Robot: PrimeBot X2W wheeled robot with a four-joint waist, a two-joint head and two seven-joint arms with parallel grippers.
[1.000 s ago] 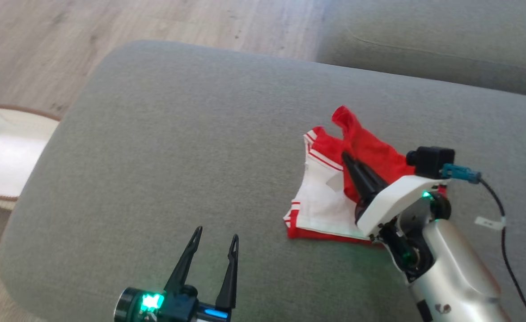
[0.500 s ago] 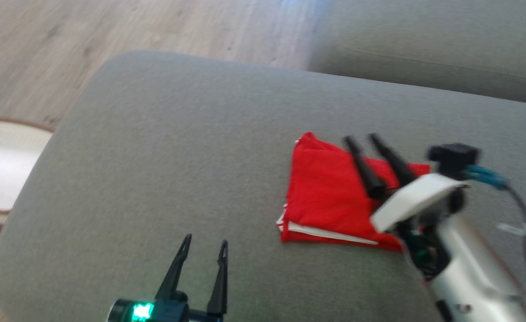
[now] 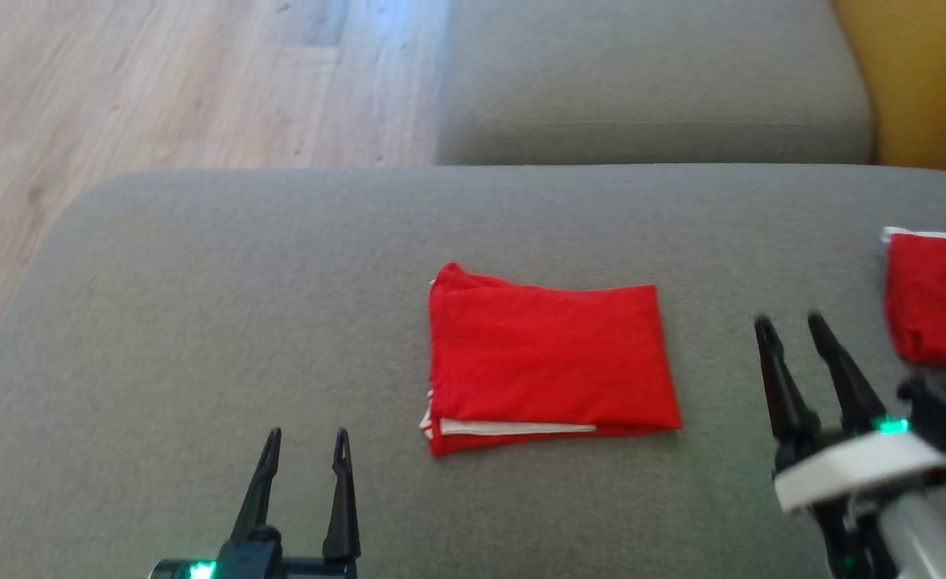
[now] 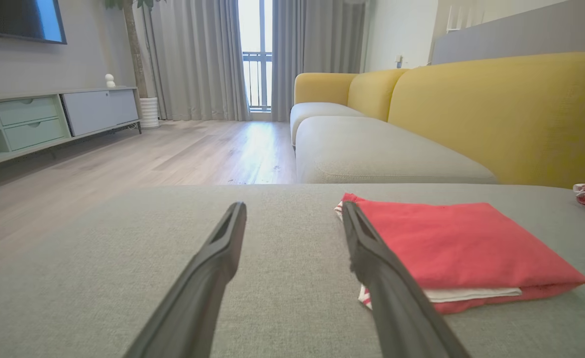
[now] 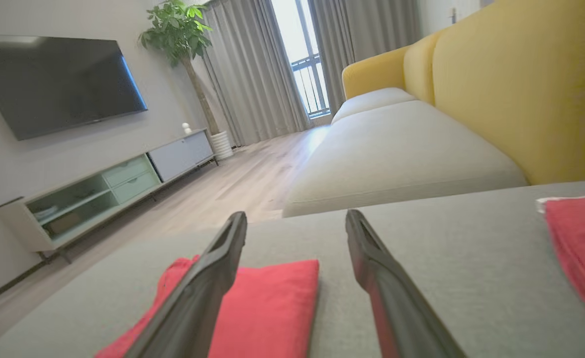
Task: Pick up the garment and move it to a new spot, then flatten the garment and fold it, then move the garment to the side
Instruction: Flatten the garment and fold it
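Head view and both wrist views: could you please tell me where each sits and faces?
Head view: on the head, looking down at the garment on the cushion; left gripper, right gripper show.
Left wrist view: low over the cushion, facing the window; own fingers show.
Right wrist view: likewise, facing the window; own fingers show.
All three share the garment.

Your left gripper [image 3: 308, 434]: two long black fingers [image 3: 257, 498] tapering to slim tips, each with a narrow slot near the end. The base is dark, with a green light [image 3: 199, 569] glowing on it.

Your right gripper [image 3: 788, 322]: same black tapered fingers, set in a black hub under a curved white cuff [image 3: 859, 470], with another green light beside it. Silver-grey forearm [image 3: 915, 535] below.

In your wrist views the fingers read matte dark grey, with a shallow groove [image 4: 221, 232] near each tip.
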